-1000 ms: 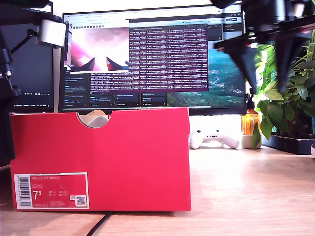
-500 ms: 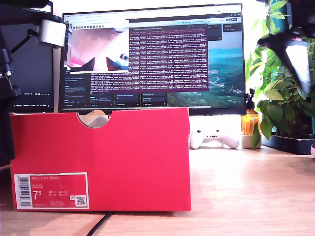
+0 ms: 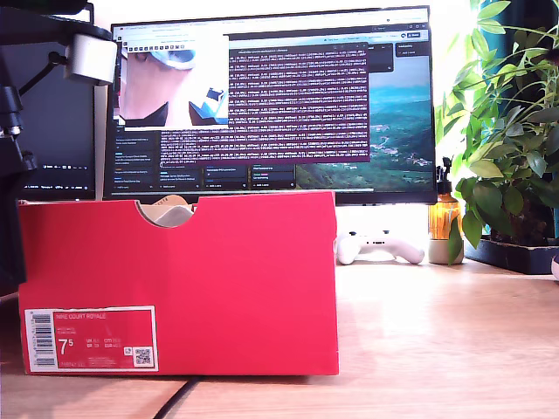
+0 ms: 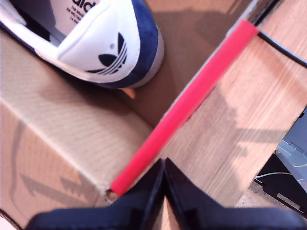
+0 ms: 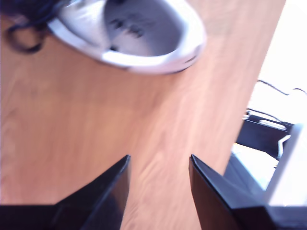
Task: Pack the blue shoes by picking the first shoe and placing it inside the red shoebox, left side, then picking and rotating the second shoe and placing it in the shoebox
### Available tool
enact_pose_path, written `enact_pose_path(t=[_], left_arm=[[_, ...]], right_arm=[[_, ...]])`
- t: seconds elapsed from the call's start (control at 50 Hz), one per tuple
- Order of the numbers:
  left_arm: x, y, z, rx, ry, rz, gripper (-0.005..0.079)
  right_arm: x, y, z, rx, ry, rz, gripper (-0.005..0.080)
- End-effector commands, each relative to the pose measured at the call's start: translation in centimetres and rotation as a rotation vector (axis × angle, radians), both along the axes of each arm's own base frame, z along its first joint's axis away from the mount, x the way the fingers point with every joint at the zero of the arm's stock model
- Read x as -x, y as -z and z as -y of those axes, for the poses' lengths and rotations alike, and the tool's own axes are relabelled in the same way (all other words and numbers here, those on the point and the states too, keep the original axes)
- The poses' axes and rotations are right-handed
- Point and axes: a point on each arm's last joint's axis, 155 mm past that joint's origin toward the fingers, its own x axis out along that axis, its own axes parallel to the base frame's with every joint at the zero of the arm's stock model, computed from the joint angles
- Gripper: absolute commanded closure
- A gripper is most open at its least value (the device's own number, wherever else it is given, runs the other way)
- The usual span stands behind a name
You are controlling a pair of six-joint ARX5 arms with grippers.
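The red shoebox (image 3: 218,279) stands on the wooden table at the exterior view's left, its label facing the camera. In the first wrist view, one blue shoe (image 4: 120,43) lies inside the box on the brown cardboard, its white heel tab showing. My first gripper (image 4: 164,167) hovers shut and empty over the box's red rim (image 4: 192,100). The other blue shoe (image 5: 144,33) sits blurred on the bare table in the second wrist view. My second gripper (image 5: 158,165) is open, above the table and short of that shoe. Neither gripper shows in the exterior view.
A monitor (image 3: 271,105) stands behind the box. At the exterior view's right are a leafy plant (image 3: 507,140), an orange bottle (image 3: 444,218) and a white game controller (image 3: 380,247). A black arm mount (image 3: 13,131) fills that view's left edge. A cable (image 3: 179,397) runs under the box.
A black gripper at the exterior view's upper right swung further right and has left that view. The shoebox has not moved.
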Motion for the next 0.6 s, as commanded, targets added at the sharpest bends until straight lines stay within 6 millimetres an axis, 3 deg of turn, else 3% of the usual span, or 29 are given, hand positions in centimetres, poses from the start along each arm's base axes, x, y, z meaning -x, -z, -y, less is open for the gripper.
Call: enact_pose_path(t=[0.0, 0.58], left_arm=[[0.1, 0.5, 0.0, -0.010, 0.003, -0.012, 0.0762], [0.1, 0.5, 0.0, -0.010, 0.003, -0.012, 0.0761]], right_arm=[[0.6, 0.6, 0.7, 0.006, 0.014, -0.025, 0.0397], [1.5, 0.9, 5.4, 0.048, 0.125, -0.049, 0.0397]])
